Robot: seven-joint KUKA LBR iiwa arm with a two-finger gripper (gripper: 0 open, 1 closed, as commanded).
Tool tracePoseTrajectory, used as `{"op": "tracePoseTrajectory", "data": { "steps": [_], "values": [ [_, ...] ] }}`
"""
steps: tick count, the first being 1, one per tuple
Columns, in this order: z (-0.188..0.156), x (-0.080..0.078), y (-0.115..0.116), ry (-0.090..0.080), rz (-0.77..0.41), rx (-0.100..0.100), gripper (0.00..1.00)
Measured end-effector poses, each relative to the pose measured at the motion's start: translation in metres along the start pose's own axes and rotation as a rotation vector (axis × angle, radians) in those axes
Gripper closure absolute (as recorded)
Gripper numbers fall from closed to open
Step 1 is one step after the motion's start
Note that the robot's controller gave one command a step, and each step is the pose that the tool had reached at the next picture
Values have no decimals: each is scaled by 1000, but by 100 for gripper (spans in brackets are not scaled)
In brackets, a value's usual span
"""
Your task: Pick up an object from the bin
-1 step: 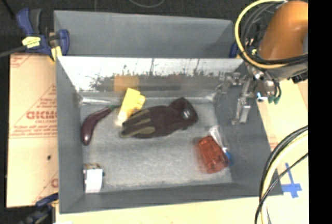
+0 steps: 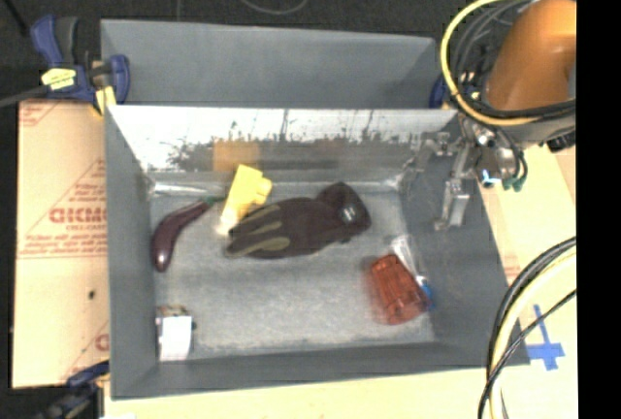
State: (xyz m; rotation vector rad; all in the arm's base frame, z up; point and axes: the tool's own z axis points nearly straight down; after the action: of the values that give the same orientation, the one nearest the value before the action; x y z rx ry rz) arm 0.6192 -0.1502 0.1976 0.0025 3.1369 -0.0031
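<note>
Hand (image 2: 452, 202) at bin (image 2: 468, 264) right wall; open or closed: cannot tell. Red wrapped object (image 2: 393, 289) nearest, below-left of hand; dark glove (image 2: 296, 225) farther left.

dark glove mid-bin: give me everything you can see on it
The glove is dark brown-black, fabric by its look, with an olive patch on the finger side. It lies flat and limp on the bin floor near the middle, its fingers toward the view's left, cuff to the right. Its finger end touches or overlaps the yellow block behind it. The tool is off to its right, clear of it.
</note>
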Motion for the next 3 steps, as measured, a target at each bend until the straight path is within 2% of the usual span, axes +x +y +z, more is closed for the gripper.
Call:
{"op": "tracePoseTrajectory", "data": {
  "steps": [1,2,3],
  "values": [
    [28,-4,38,-3,62,2,0],
    [57,-10,67,0,-4,-4,0],
    [65,-10,78,-2,-181,2,0]
  ]
}}
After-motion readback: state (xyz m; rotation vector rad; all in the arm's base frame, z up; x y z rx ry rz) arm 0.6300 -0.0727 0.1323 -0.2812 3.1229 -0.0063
